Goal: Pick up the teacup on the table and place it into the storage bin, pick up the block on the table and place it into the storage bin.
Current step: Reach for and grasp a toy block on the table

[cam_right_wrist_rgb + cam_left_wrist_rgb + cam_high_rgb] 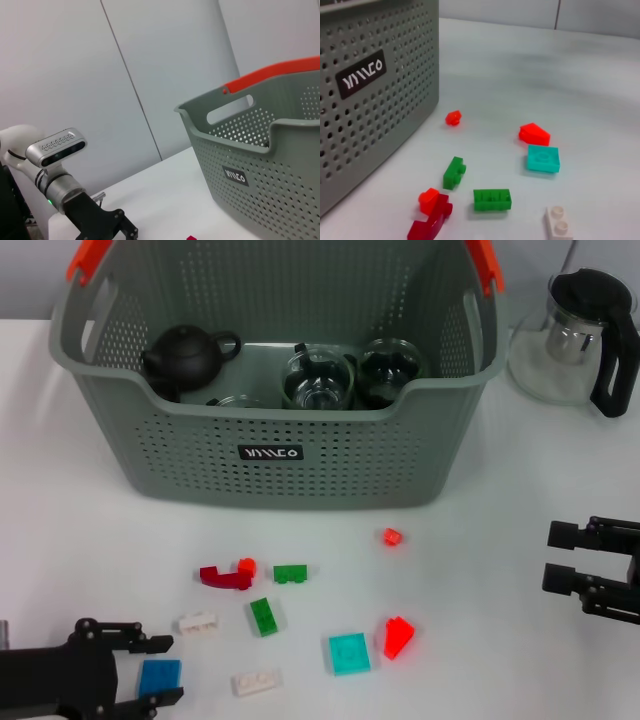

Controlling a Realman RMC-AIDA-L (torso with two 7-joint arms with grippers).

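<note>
Left gripper: jaws apart, low at the near left of the table, straddling a blue block that lies between the fingers; contact cannot be told.
Right gripper: jaws apart, holding nothing, at the right edge, well apart from the blocks.
Blocks near the left gripper: two white, one green.
Farther blocks: dark red, another green, teal plate, red wedge, small red piece.
Bin: at the table's far side, holding a black teapot and glass cups.
Glass pot: right of the bin.
</note>
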